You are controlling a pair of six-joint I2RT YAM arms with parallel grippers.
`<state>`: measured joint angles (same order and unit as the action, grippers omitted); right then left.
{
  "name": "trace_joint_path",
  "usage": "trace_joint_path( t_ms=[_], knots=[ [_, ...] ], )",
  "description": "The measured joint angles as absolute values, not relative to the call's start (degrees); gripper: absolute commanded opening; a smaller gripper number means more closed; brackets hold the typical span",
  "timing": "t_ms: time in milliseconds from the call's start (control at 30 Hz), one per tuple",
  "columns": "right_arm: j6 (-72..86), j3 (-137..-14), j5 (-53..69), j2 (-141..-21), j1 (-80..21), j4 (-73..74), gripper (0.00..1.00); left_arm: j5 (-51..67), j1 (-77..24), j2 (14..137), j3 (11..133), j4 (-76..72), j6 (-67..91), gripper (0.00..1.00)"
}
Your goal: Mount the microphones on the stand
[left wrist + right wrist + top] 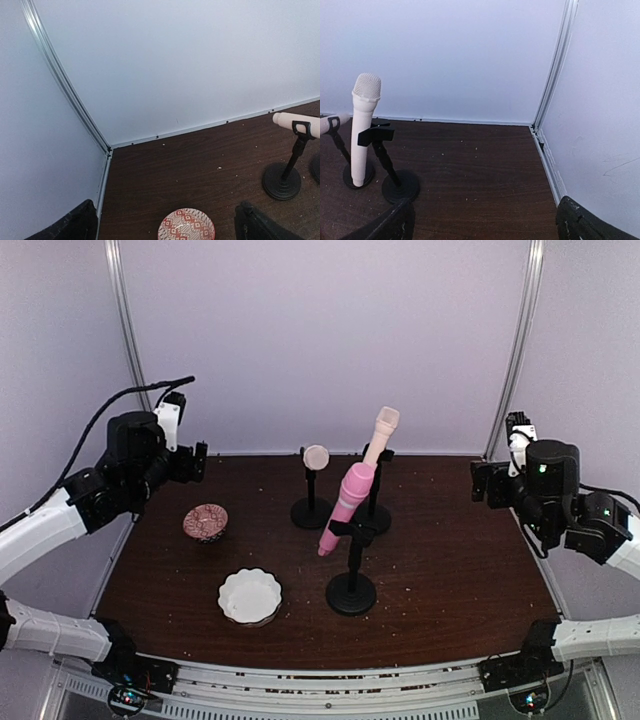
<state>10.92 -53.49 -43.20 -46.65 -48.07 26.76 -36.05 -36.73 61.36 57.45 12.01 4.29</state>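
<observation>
A red-patterned bowl (205, 522) and a white fluted dish (250, 596) sit on the brown table (460, 570), left of the stands. The pink microphone (348, 502) leans in the front stand (351, 592). A tall cream microphone (381, 433) is clipped in the back stand (381, 520), and a second cream microphone (316, 456) lies in the left stand (311, 512). Both arms hang raised at the table's sides. The left gripper (196, 462) and the right gripper (481, 483) have their fingers wide apart and hold nothing.

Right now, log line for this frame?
pink mic: in front stand | cream mics: in back stands | left gripper: open, empty | right gripper: open, empty
</observation>
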Motion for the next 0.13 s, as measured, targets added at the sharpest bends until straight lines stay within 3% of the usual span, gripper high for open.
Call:
trace_joint_path(
  t_ms=[133],
  knots=[
    [12.78,-54.13,-46.87,-47.68,-48.07,25.85,1.0,-34.79,-36.4,54.94,50.85,11.31,4.71,0.98]
  ],
)
